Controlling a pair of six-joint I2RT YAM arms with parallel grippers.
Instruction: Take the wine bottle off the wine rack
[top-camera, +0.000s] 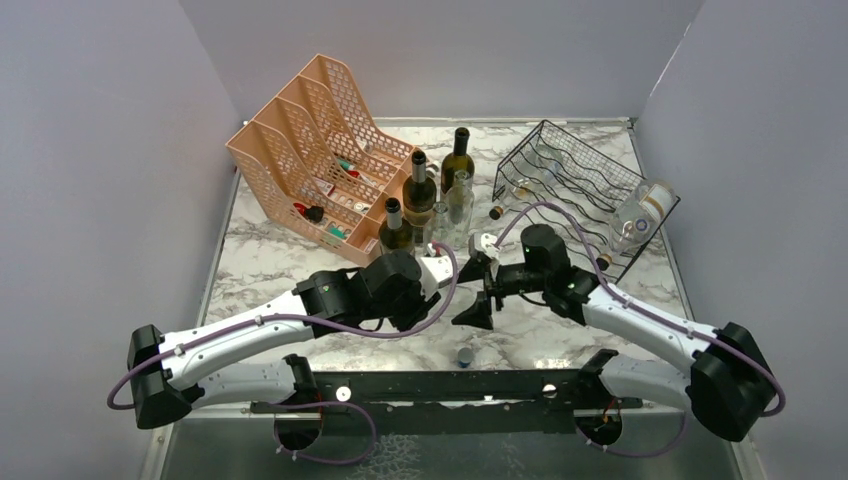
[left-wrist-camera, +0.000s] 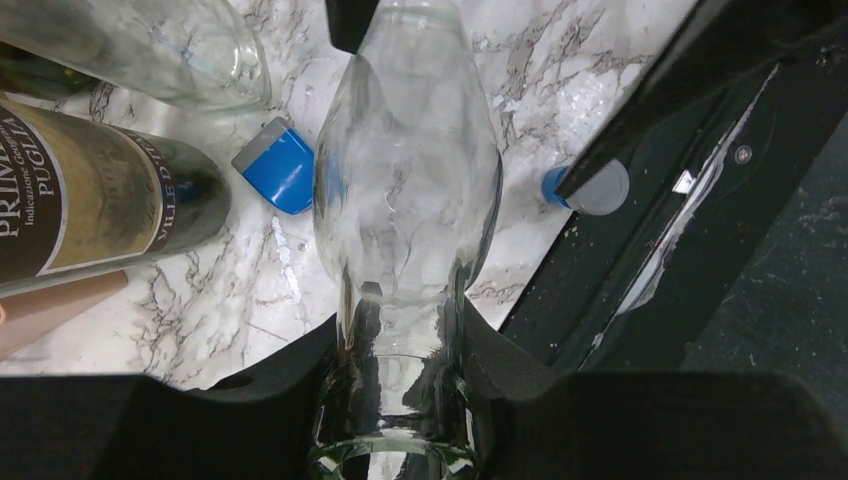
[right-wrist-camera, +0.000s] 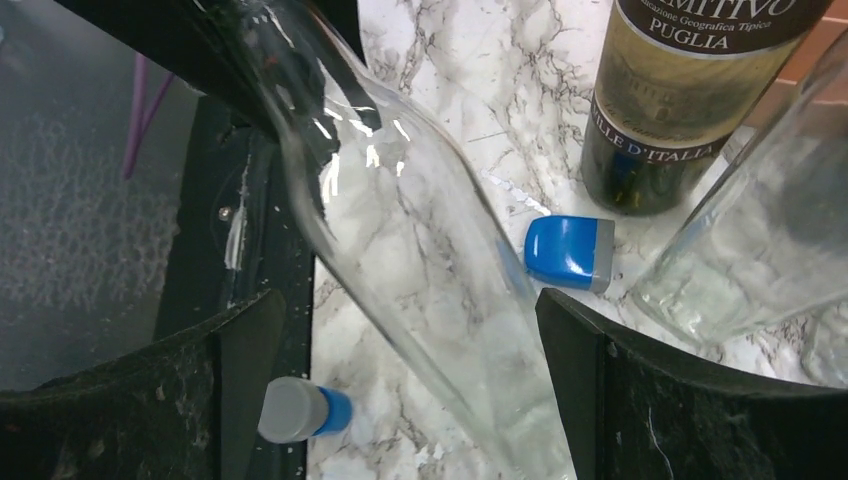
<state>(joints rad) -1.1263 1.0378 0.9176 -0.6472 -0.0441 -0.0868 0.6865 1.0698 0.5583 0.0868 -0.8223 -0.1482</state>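
Observation:
My left gripper (left-wrist-camera: 400, 400) is shut on the neck of a clear glass wine bottle (left-wrist-camera: 405, 170) and holds it over the marble table. In the right wrist view the bottle (right-wrist-camera: 420, 260) runs diagonally between the wide-open fingers of my right gripper (right-wrist-camera: 410, 390), which straddle its body. In the top view both grippers, left (top-camera: 450, 268) and right (top-camera: 478, 292), meet at the table's middle, in front of the black wire wine rack (top-camera: 580, 185). The rack holds a clear bottle (top-camera: 640, 215) at each end. The held bottle is hard to make out from above.
Dark wine bottles (top-camera: 420, 190) and two clear ones (top-camera: 458, 200) stand together behind the grippers. A peach mesh file organizer (top-camera: 320, 150) stands at back left. Two blue-and-grey caps (right-wrist-camera: 570, 252) (right-wrist-camera: 295, 410) lie on the marble near the black base plate (left-wrist-camera: 720, 200).

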